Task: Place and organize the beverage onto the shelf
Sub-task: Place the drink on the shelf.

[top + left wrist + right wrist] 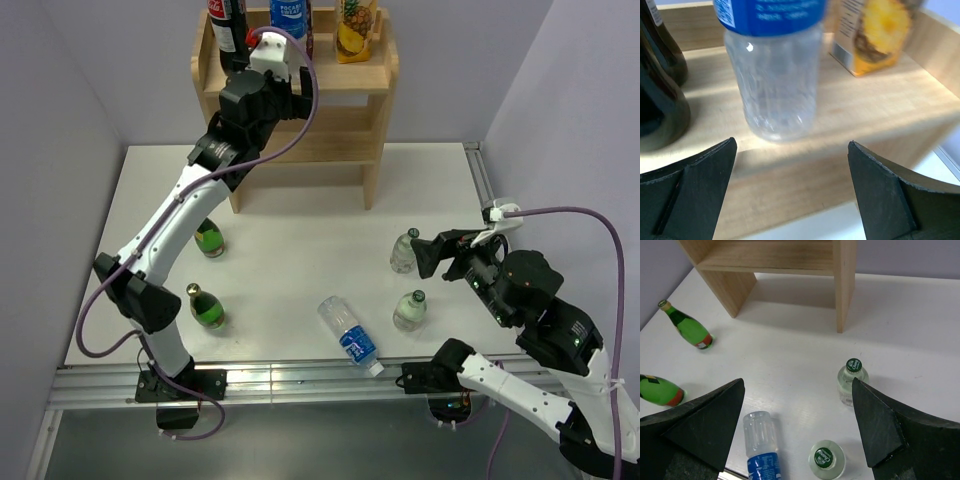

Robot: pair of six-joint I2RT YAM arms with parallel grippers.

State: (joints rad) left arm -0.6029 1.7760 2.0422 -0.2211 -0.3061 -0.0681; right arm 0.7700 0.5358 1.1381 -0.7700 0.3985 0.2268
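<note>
The light wood shelf [378, 120] stands at the back of the table. On its top board are a dark cola bottle [226, 18], a clear bottle with a blue label [291, 16] and a pineapple juice carton [356, 28]. My left gripper [262, 40] hovers at the top board's front edge. It is open and holds nothing, and the blue-label bottle [777, 80] stands upright just beyond its fingers [700, 190]. My right gripper [797, 382] hangs open above the table, over two clear green-capped bottles [852, 380] [826, 460].
A blue-label water bottle [348, 335] lies on its side near the front edge. Two green bottles [209, 238] [206, 307] stand on the left, under my left arm. The clear green-capped bottles [404, 250] [411, 310] stand close to my right gripper [428, 255]. Metal rails run along the front and right edges.
</note>
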